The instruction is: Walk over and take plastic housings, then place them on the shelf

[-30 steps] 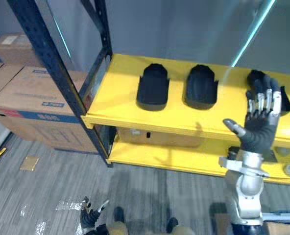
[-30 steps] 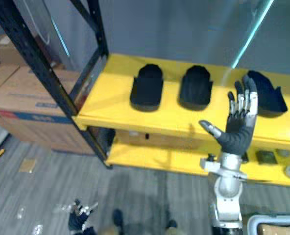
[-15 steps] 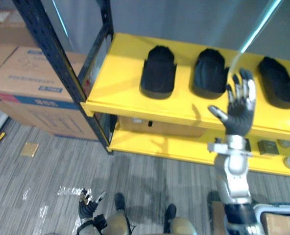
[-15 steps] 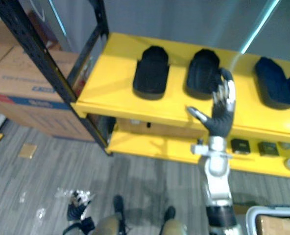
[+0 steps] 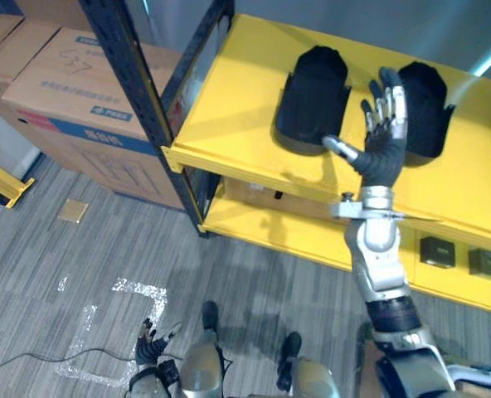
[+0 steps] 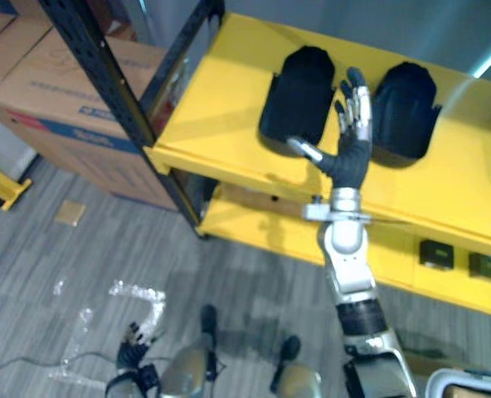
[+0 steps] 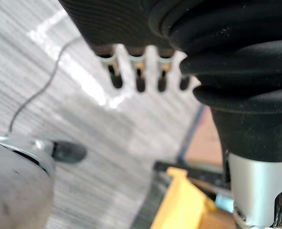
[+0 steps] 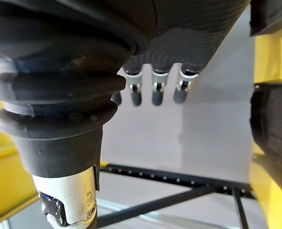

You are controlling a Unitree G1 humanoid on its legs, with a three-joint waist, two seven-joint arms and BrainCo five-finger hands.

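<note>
Right robot hand (image 5: 383, 149): raised in front of the upper yellow shelf (image 5: 229, 99), fingers straight and spread, thumb out to one side, holding nothing. Left robot hand (image 5: 150, 350): hanging low over the grey floor (image 5: 80, 249), fingers loose and apart, also empty. Three black plastic housings are on the shelf, one cut off at the right edge of the view; the other two, the left housing (image 5: 312, 99) and the right housing (image 5: 425, 106), are side by side and not touching each other. Each lies with its long axis running from the shelf's front edge toward the back wall, rounded end at the back and open end facing the front. The right robot hand stands in line with the gap between them. Its fingertips are close by the right housing's near flank, and contact cannot be confirmed. This hand is much the nearer, the left one being well apart near the floor. Room for movement: bare yellow board runs from the left housing to the black upright (image 5: 138, 91), with cardboard boxes (image 5: 71, 83) beyond it. The lower shelf (image 5: 287, 236) carries small parts (image 5: 436, 251). Assessment: either housing calls for a short sideways shift and a forward reach. The gap between the two is the tight spot.
</note>
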